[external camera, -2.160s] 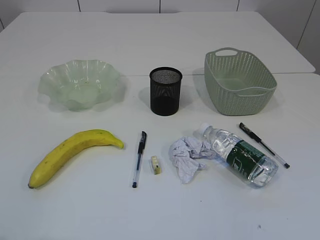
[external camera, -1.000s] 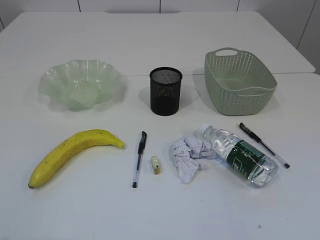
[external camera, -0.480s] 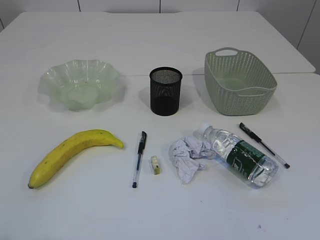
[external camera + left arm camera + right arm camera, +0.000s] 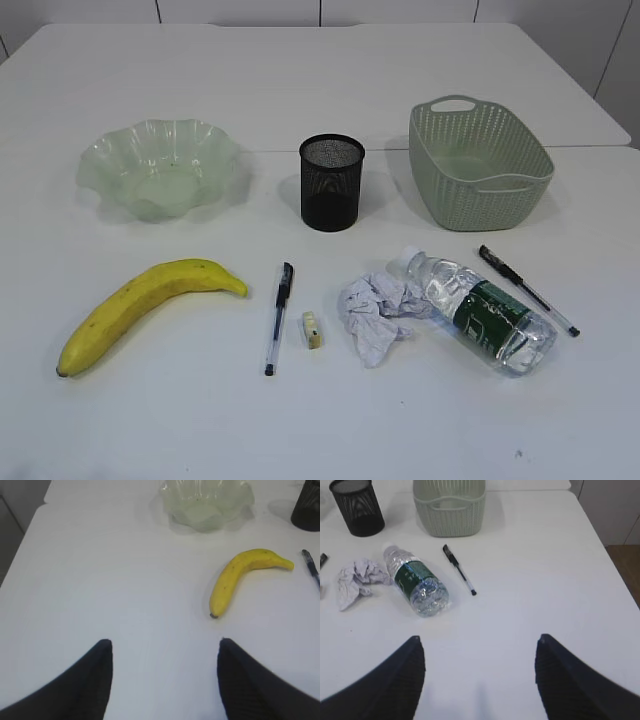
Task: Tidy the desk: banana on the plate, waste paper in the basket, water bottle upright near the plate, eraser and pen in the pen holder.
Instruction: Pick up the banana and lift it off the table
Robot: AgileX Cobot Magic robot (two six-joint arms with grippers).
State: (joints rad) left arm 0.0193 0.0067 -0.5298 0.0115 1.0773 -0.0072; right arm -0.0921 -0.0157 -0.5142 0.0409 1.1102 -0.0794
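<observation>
Both grippers hang spread wide and empty over bare counter (image 4: 320, 80): ahead and right of the left gripper (image 4: 162, 652) lies the yellow banana (image 4: 240, 576), the plate (image 4: 207, 502) beyond it. Only the right wrist view shows the right gripper (image 4: 479, 647), with the toppled water bottle (image 4: 415, 580) ahead-left between the waste paper (image 4: 355, 580) and a pen (image 4: 459, 570), the basket (image 4: 449, 505) farther on.

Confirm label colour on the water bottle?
Dark green, on the water bottle lying on its side; clearest in the exterior view.

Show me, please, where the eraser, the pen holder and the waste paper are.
eraser (image 4: 313, 329), exterior view, middle of the block.
pen holder (image 4: 331, 197), exterior view, front mesh wall.
waste paper (image 4: 375, 312), exterior view, centre of the crumple.
</observation>
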